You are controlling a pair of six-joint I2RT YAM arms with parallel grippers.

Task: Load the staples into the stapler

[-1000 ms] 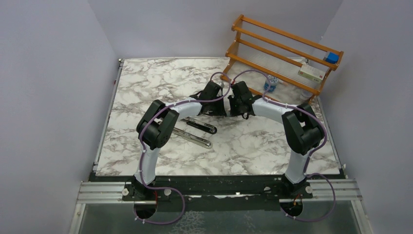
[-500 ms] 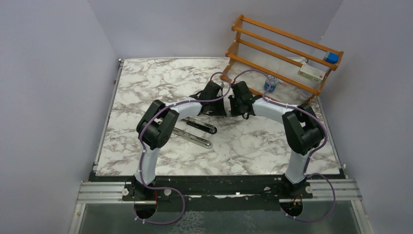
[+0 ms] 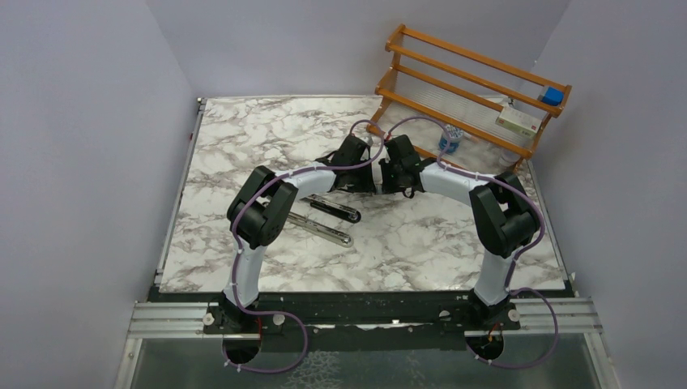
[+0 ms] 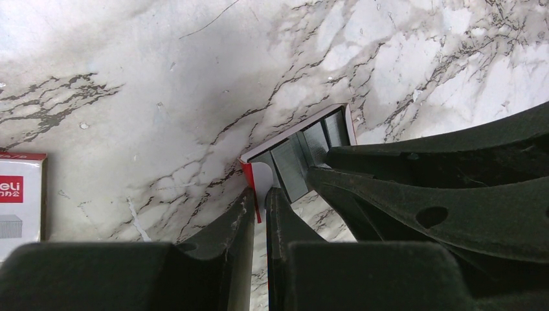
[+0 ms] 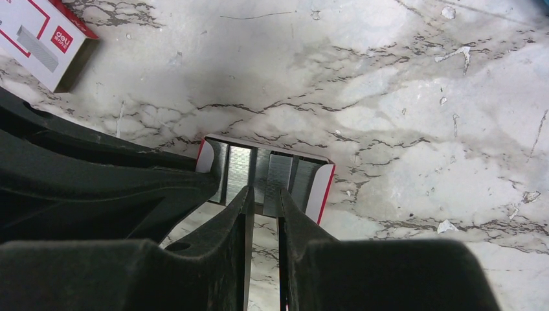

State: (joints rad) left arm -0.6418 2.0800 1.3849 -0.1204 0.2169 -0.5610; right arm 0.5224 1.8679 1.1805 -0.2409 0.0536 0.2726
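Left gripper [image 4: 259, 193]: the jaws are drawn almost together and pinched on the red-and-white end flap of the staple tray [image 5: 320, 188].
Right gripper [image 5: 264, 193]: the jaws are set narrowly apart, with the tips at the near wall of the tray, over the staple strips [image 5: 238, 170]. Whether a strip is clamped cannot be told.
Tray: it is held between the two grippers, which meet tip to tip; whether it rests on the marble cannot be told.
Stapler [image 3: 334, 210]: it is laid open on the table [image 3: 243, 138], toward the bases from the left gripper.
Box sleeve [image 5: 42, 35]: it lies on the far side of the left gripper, well apart from the right fingertips.
Open room: bare marble is seen ahead and to the right of the right gripper, and broadly to the left of the left gripper.
Edges: a wooden rack [image 3: 470, 77] stands beyond the right gripper at the table's far right corner.
Hidden: from above, the tray and both sets of fingertips are covered by the wrists. One end of the stapler is covered by the left forearm. The sleeve is cut off in both wrist views.
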